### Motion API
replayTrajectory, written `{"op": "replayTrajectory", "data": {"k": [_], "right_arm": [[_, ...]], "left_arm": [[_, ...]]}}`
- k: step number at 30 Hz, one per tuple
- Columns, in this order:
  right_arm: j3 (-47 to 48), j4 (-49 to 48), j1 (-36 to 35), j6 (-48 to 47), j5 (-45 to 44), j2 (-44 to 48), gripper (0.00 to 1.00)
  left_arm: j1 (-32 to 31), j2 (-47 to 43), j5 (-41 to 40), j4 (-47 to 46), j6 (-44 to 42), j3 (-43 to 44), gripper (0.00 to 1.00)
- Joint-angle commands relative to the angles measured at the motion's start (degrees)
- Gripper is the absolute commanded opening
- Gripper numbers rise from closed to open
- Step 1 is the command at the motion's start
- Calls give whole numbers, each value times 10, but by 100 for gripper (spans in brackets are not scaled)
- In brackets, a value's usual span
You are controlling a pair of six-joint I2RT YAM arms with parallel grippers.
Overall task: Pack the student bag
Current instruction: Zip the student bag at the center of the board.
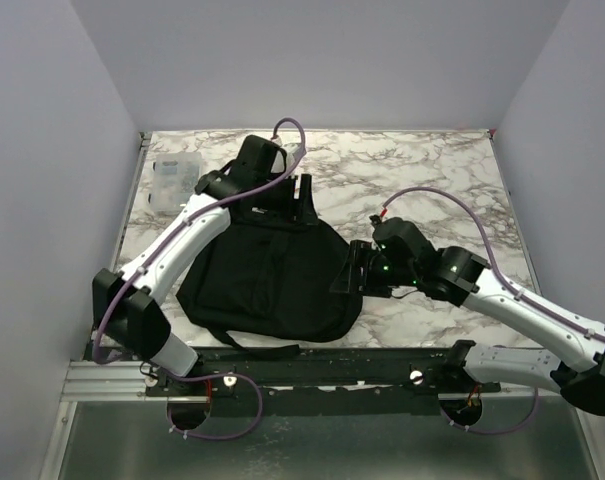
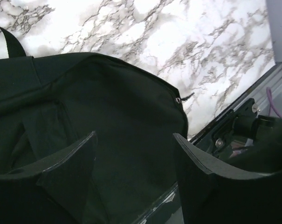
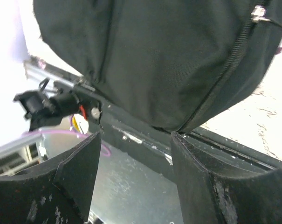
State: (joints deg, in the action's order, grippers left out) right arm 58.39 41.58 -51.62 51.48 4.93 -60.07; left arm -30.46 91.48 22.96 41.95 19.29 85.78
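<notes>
Black fabric, slack and flat: the student bag (image 1: 272, 280) lies on the marble counter (image 1: 422, 170) close to its near edge, between the two arms. That spot seems chosen so each arm can reach a different side of it. Its zipper (image 3: 224, 79) looks closed along the edge the right wrist view shows. The left gripper (image 2: 134, 137) hangs over the bag's far end, fingers spread with nothing between them, its arm stretched diagonally across the pack. The right gripper (image 3: 134, 135) sits just beside the bag's right edge, facing the zipper seam, fingers likewise apart and empty, its forearm bent back toward the base. A clear plastic box (image 1: 172, 182) rests at the far left, well apart.
</notes>
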Motion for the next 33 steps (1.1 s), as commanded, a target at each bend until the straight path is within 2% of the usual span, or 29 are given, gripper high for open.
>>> {"op": "replayTrajectory", "data": {"k": [1,5,8,18,25,27,30,31,33], "right_arm": [[-10,25,-9,101,-121,-31,64],[-9,40,-8,119,-174,-55,60],[-22,11,-9,128,-160,-75,49],[-19,22,-10,123,-164,-125,52],[-53,-42,-10,133,-158,-128,51],[-60,-66,-11,136,-153,-131,47],[-65,-103,-11,139,-145,-129,36],[-63,-112,-11,136,-139,-127,27],[-58,-124,-11,135,-120,-124,17]], "left_arm": [[-11,-136,-2,-18,18,-79,68],[-27,-221,-4,-23,34,-148,70],[-33,-267,4,-27,47,-191,70],[-37,-342,10,-35,61,-262,70],[-37,-353,21,-37,64,-269,70],[-37,-359,22,-36,65,-269,70],[-37,-365,21,-31,66,-269,70],[-37,-367,22,-29,66,-268,70],[-37,-370,24,-24,66,-268,70]]}}
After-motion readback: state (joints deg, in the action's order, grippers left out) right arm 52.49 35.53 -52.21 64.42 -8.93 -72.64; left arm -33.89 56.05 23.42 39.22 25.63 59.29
